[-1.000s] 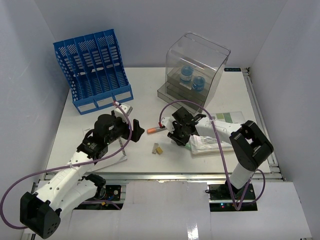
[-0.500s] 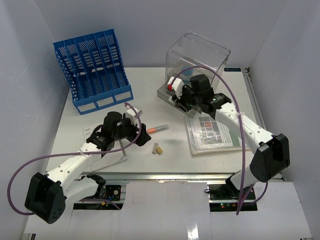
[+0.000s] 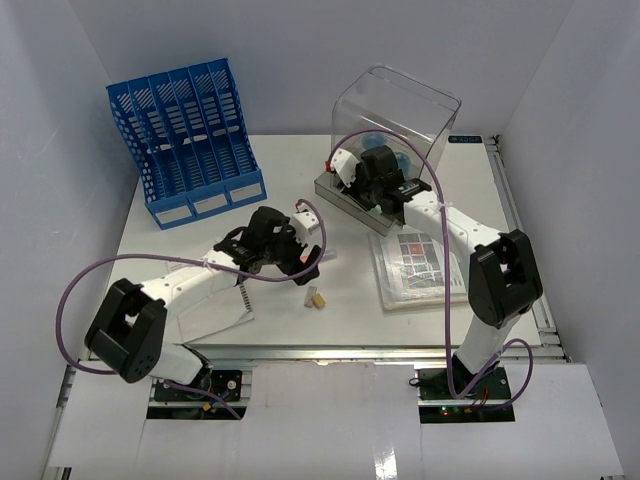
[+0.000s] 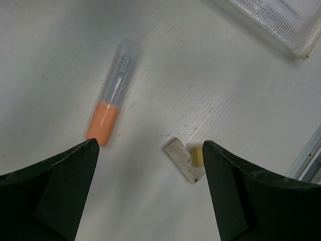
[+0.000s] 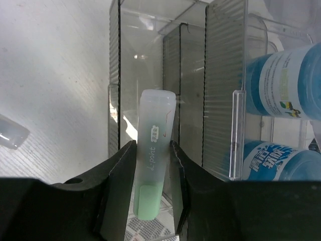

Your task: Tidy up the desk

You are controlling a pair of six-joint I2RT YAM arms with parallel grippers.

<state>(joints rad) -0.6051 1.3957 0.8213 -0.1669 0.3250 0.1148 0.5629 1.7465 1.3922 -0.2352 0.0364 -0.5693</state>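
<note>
The wide white tabletop [image 3: 470, 190], with its aluminium rail along the near edge, has loose items at its middle, so tidying looks only partly done. The clear plastic drawer box [image 3: 395, 115] stands by the far edge. Within the last second the right arm has swung there from the tabletop's middle. The right fingers [image 5: 118, 186] are clamped on a pale green highlighter pen [image 5: 154, 165], its cap aimed at an open compartment, probably for stowing. The left arm has stretched from the left side toward the middle. The left fingers [image 4: 65, 186] stand wide apart above a clear-capped orange highlighter [image 4: 111, 100] lying flat, apparently next for pickup. Two small eraser scraps [image 4: 183, 160] lie near it.
</note>
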